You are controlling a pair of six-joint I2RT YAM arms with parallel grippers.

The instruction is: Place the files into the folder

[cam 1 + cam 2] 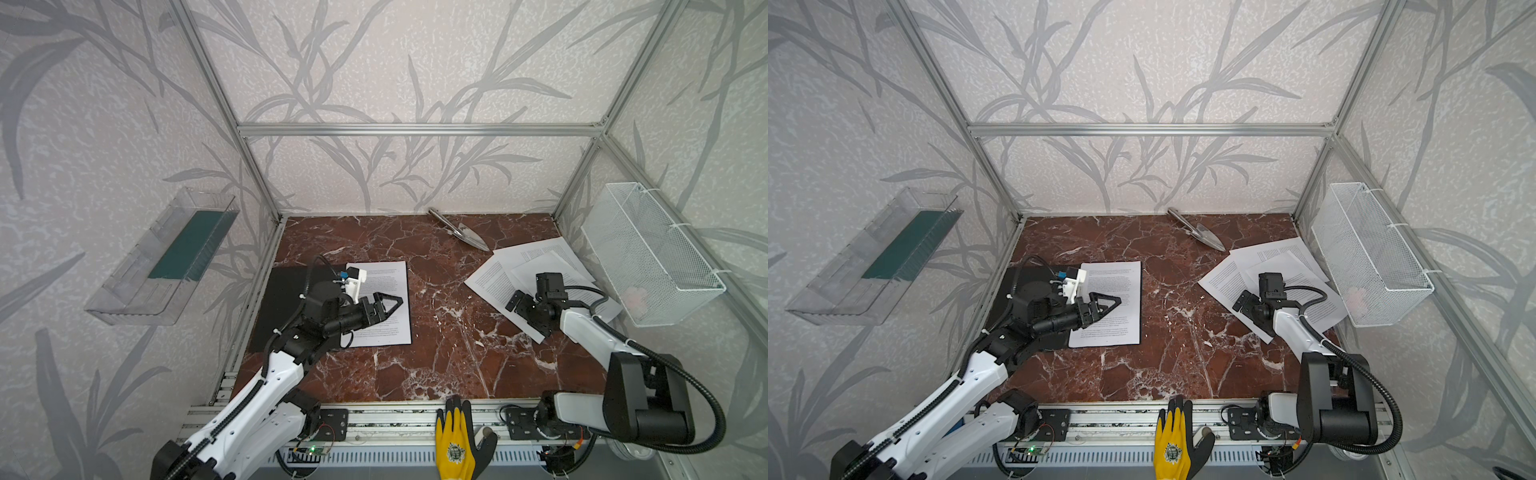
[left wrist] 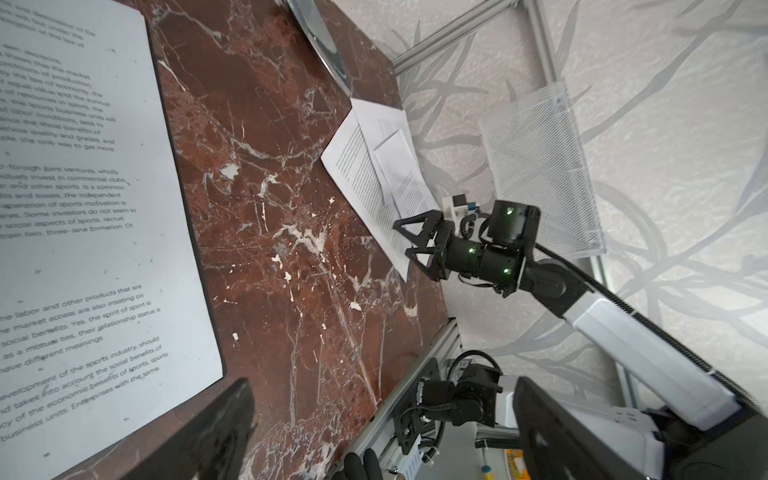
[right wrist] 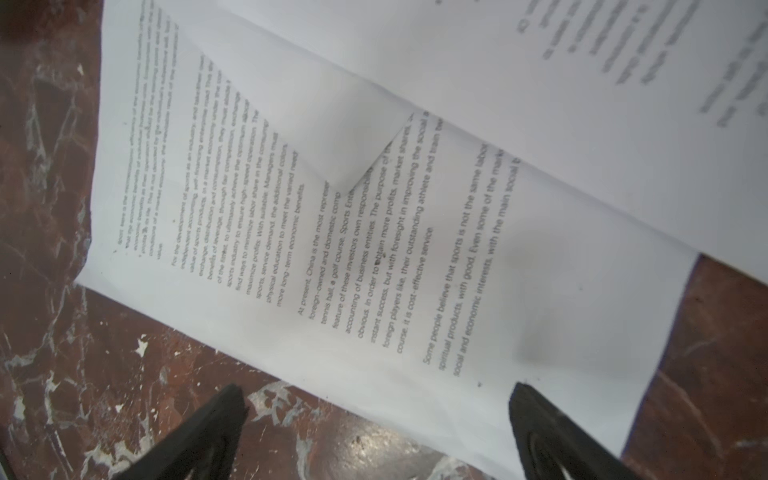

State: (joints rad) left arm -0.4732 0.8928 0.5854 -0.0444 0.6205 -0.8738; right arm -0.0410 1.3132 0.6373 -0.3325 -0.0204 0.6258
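Work seems only at its beginning. One sheet (image 1: 386, 282) lies flat on the left of the desk (image 1: 436, 357), touching the right side of the black folder (image 1: 280, 291); whether it rests on an opened half I cannot tell. The other files (image 1: 540, 253) form a loose pile at the right. The left end effector (image 1: 392, 305) hangs wide open above the single sheet, and the right end effector (image 2: 402, 238) is wide open at the pile's near edge. Both hold nothing.

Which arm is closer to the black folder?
Left. The left fingers hang over the sheet by the folder; the right fingers are across the table, over the loose papers.
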